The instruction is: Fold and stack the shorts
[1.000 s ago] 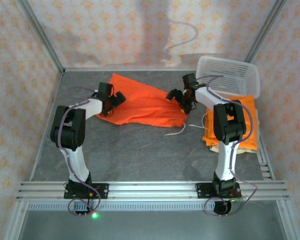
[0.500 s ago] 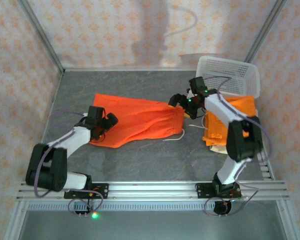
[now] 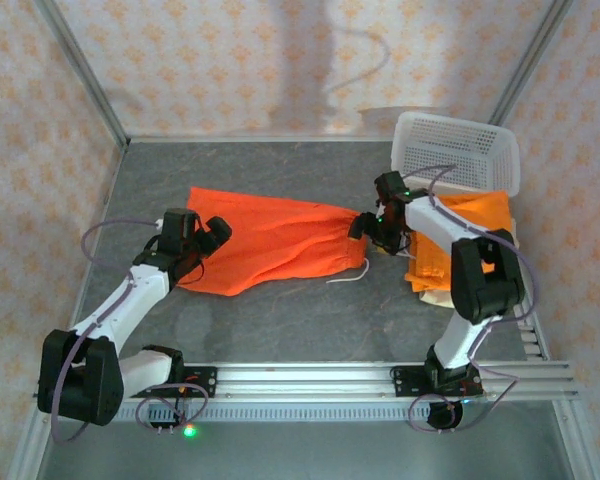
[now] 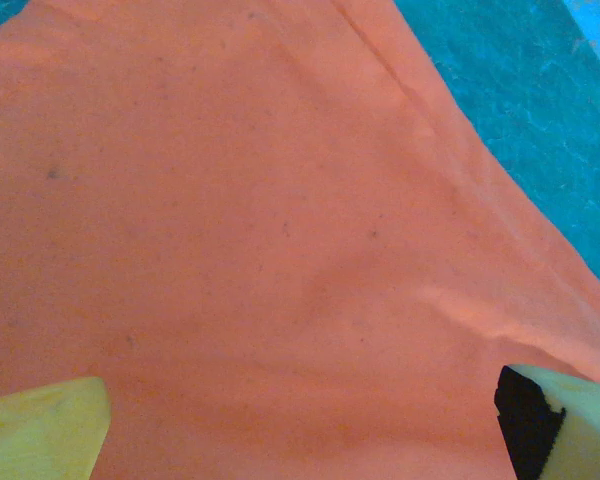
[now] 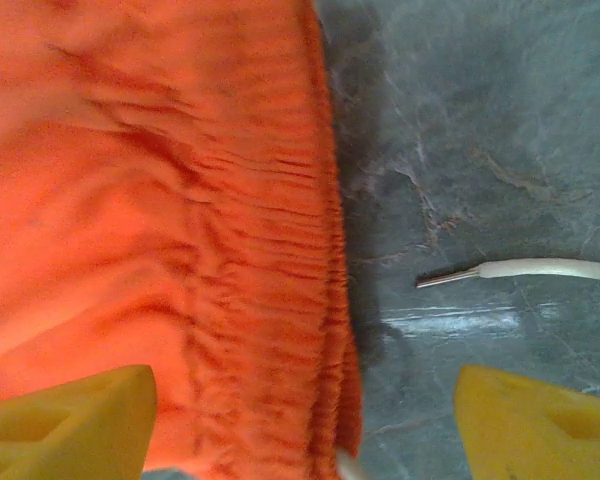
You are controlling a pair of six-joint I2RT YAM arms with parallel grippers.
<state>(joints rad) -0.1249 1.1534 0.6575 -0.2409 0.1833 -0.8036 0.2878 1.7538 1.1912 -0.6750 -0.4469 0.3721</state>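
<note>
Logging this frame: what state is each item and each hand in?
orange shorts: laid flat on the table, waistband to the right.
drawstring: loose end lying on the table beside the waistband.
folded stack: orange on top, beige underneath.
basket: behind the stack, contents unclear.
left hand: open, over the shorts' left end.
right hand: open, straddling the waistband edge.

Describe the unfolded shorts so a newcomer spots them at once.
On the grey table, look left of the white mesh basket. The orange shorts lie spread flat mid-table, white drawstring trailing, unlike the folded stack in front of the basket.
</note>
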